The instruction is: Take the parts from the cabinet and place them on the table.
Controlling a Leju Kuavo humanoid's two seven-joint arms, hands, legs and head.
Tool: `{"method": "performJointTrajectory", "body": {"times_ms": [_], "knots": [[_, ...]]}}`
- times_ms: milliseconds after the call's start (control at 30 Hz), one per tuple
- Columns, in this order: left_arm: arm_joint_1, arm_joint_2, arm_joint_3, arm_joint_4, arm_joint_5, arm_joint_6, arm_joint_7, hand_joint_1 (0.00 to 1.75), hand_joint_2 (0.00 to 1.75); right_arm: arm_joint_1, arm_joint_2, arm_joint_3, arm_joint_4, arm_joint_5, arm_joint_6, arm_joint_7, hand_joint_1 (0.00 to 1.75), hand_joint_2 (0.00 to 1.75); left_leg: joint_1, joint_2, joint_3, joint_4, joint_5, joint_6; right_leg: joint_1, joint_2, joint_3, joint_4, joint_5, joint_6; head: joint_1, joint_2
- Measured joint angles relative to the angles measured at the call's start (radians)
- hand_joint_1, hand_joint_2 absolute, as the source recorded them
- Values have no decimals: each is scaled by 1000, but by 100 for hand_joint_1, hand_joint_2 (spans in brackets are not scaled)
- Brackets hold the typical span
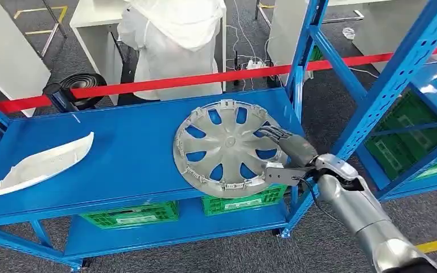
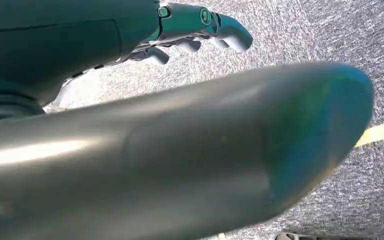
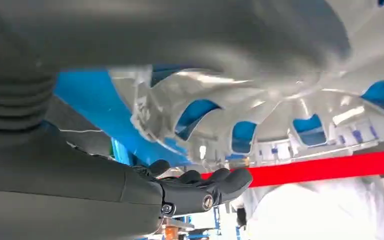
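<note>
At the centre of the head view a silver wheel cover (image 1: 226, 149) lies on the blue shelf (image 1: 125, 153), its lower right edge reaching past the shelf's front rim. The right hand (image 1: 287, 149) comes in from the lower right of the frame and hovers open over the cover's right side: dark fingers (image 1: 273, 134) lie over the top face near the rim, and the right wrist view shows the thumb (image 3: 205, 192) above the cover too, with no rim between them. At the left of the head view a white curved trim part (image 1: 42, 164) rests on the same shelf, well apart from the cover. Green crates (image 1: 132, 214) stand on the lower shelf, under the cover and to its left. A red bar (image 1: 205, 79) crosses the upper half of the frame, with a person in white clothing (image 1: 173, 45) behind it. The left hand (image 2: 200, 32) (upper part of the left wrist view) hangs over grey carpet (image 2: 325, 45), holding nothing, fingers loosely curled and apart.
</note>
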Motion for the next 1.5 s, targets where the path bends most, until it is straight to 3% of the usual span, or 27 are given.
{"method": "performJointTrajectory", "body": {"times_ms": [500, 1067, 1500], "knots": [[-2, -11, -4, 2, -32, -26, 10, 0, 0, -75, 67, 95, 122, -13, 7, -54, 0, 175, 0, -1, 2, 0, 1, -4, 0, -1, 5, -4, 2, 2, 0, 0], [-7, 18, 6, 2, 18, 30, -4, 0, 0, -246, 232, 246, 376, -30, 25, -103, 0, 175, 1, 3, 11, 0, 1, -4, 1, 2, 12, -4, 2, 2, 0, 0], [-19, 30, 8, 1, -18, 39, 8, 0, 0, -250, 241, 257, 450, -88, -21, -86, 0, 175, 1, 8, 22, 0, -3, -3, 1, 7, 21, -7, 1, 1, 0, 0]]}}
